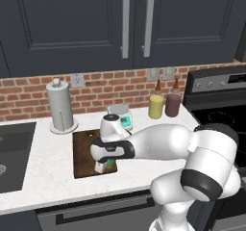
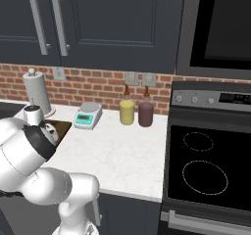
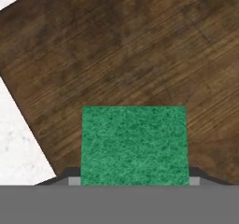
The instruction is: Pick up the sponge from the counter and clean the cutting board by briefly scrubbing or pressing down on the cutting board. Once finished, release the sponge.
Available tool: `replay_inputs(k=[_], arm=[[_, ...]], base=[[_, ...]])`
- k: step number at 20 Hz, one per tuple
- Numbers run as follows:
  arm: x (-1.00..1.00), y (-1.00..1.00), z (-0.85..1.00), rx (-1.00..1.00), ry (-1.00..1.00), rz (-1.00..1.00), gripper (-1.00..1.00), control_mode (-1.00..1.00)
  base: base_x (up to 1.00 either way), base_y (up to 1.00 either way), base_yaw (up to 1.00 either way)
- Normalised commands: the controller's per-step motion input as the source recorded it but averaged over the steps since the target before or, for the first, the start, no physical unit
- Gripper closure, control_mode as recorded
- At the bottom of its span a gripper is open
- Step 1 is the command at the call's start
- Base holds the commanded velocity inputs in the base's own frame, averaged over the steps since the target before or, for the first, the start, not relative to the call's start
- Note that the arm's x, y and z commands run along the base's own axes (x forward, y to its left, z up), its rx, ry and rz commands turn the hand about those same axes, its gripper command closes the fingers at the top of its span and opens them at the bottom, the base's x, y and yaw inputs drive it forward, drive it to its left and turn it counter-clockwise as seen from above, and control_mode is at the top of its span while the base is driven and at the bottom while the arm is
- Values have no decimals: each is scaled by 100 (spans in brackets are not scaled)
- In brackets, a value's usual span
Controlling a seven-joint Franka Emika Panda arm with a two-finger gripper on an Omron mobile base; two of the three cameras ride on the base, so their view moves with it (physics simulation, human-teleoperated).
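The dark brown cutting board (image 1: 84,150) lies on the white counter (image 1: 48,174), and a corner of the cutting board (image 2: 62,127) peeks out behind my arm in the right base view. My gripper (image 1: 103,167) points down onto its near right part. It is shut on the green sponge (image 1: 111,164). In the hand view the sponge (image 3: 134,143) sits between my fingertips (image 3: 73,181), against or just above the cutting board (image 3: 121,55), with the gripper (image 3: 134,181) at its lower edge. The sponge's yellow layer is hidden.
Behind the board stand a paper towel roll (image 1: 61,107) and a white digital scale (image 1: 123,118). A yellow bottle (image 1: 155,105) and a dark red bottle (image 1: 173,103) sit near the brick wall. The sink (image 1: 12,155) is left, the black stovetop (image 2: 206,168) right.
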Motion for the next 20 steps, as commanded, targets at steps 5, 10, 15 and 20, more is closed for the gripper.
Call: replay_inputs(k=[5,10,15,20], arm=[[1,-13,-18,-11,2,8,100,-100],[27,-16,-25,-1,9,8,100,-100],[37,-19,-30,0,10,8,100,-100],[41,-10,-29,0,5,7,100,-100]], base=[[0,0,0],[0,0,0],[0,0,0],[0,0,0]])
